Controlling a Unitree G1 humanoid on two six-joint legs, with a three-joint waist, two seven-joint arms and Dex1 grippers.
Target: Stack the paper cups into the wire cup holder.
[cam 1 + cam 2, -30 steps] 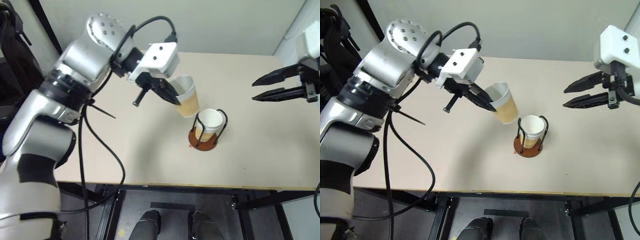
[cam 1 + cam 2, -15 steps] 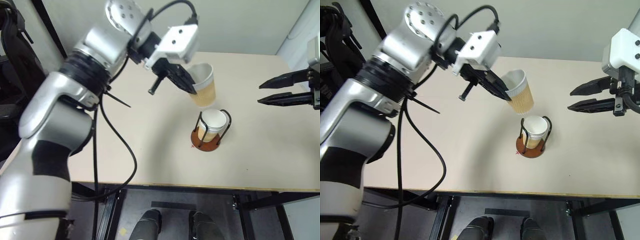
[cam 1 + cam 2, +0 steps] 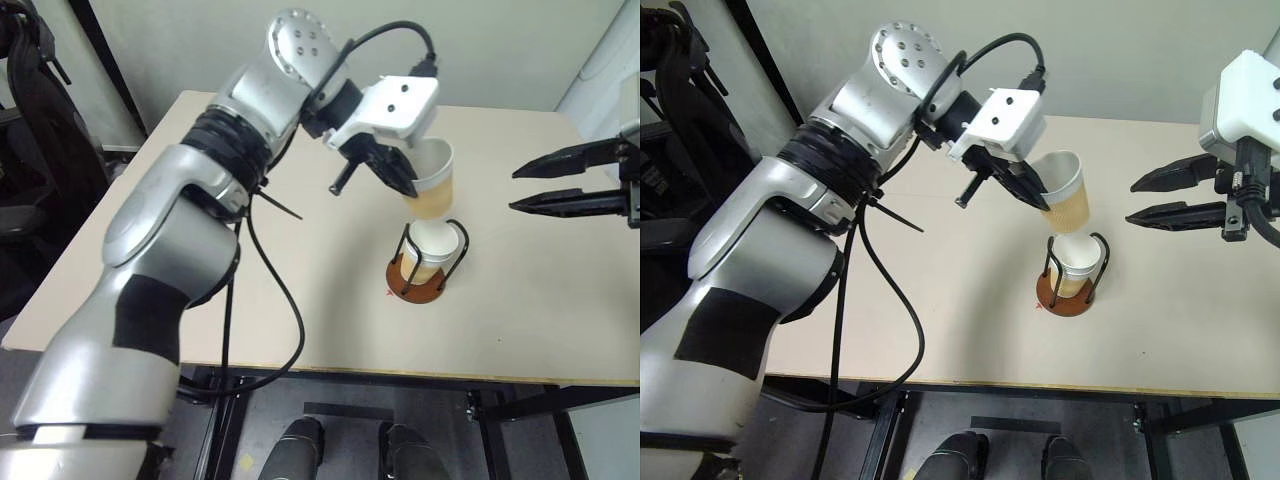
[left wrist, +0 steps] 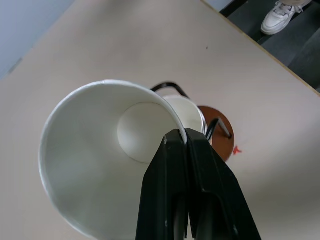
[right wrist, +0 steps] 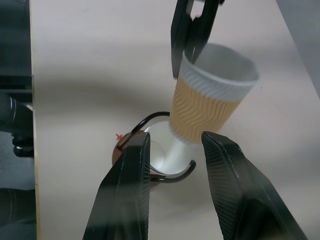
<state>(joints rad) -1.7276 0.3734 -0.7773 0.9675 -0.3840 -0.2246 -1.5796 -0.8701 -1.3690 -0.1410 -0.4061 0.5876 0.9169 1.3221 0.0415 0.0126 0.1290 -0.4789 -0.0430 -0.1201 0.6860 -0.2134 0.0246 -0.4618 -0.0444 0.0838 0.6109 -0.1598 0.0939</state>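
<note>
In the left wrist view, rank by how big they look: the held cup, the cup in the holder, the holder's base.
1. Held cup, by far the largest, because it is nearest the camera.
2. Cup in the holder and the holder's base: both partly hidden and similar, so unranked.

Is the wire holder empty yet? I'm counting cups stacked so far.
Not empty: one paper cup already stands upright inside the wire cup holder. Another cup, pinched at the rim by the left hand, hangs just above it.
</note>
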